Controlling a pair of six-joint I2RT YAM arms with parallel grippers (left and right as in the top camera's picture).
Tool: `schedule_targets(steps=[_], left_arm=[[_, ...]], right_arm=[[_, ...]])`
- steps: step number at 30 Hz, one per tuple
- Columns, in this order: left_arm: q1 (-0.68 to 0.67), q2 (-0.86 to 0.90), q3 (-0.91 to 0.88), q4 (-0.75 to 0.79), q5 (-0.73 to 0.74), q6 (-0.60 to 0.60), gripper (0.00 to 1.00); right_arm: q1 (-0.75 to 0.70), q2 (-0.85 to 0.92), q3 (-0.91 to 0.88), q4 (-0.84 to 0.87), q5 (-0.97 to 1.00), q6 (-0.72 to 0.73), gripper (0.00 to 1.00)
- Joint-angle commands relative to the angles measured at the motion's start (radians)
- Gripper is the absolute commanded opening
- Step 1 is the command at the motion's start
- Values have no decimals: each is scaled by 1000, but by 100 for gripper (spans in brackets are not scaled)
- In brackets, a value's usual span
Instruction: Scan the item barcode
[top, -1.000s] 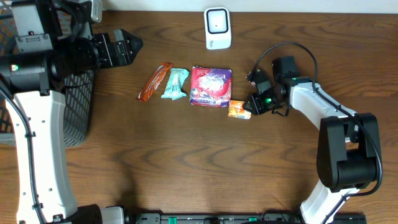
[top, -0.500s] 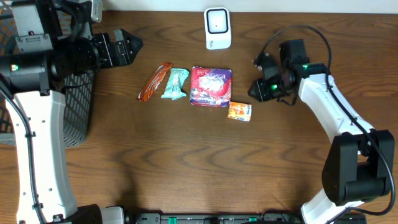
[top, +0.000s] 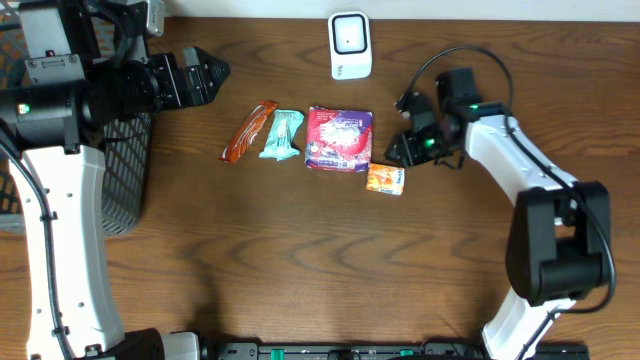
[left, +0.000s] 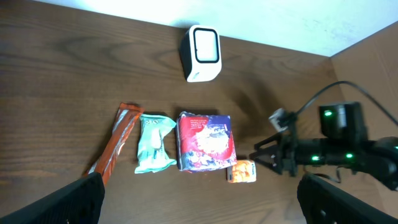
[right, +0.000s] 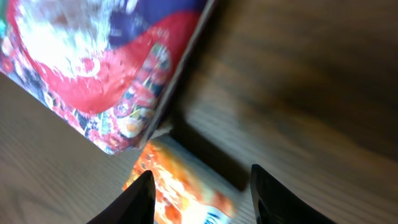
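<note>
– Looking at your right pincer (top: 398, 150): what has it got?

– Nothing. Its two fingers (right: 140, 199) stand apart. Through the gap I see bare wood, one end of the small orange packet (top: 385, 178) and a corner of the red and purple pouch (top: 340, 138). My pincer sits just beyond the packet on its far side. Whether a tip touches it, I can't tell.

– And the packet itself?

– Flat on the table (top: 300, 260), at the pouch's near right corner, touching it or very nearly. Left of the pouch lie a teal packet (top: 283, 135) and then an orange-brown bar (top: 250, 131), all in one row.

– The scanner?

– My white scanner (top: 350, 45) stands at the table's far edge, beyond the pouch, apart from the orange packet.

– Your other arm?

– My left pincer (top: 215, 72) is spread wide and empty. It is up at the far left, beside the black mesh basket (top: 125, 170), well apart from the row of items.
</note>
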Motion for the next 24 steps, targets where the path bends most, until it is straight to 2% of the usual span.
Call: schedule_targets(steps=[1,10,16,20,24], left_arm=[[2,4,4,0,10,2,98],[2,4,4,0,10,2,98],[2,4,4,0,10,2,98],[2,4,4,0,10,2,98],[2,4,4,0,10,2,98]], right_arm=[[32,55,0,-16,-51,-30,46],[40,71,19,-194,-51,-29,44],[40,71,115,-358,-35,-29,44],[40,71,157,-365,31,-24,51],[39,72,157,-340,103,27,51]])
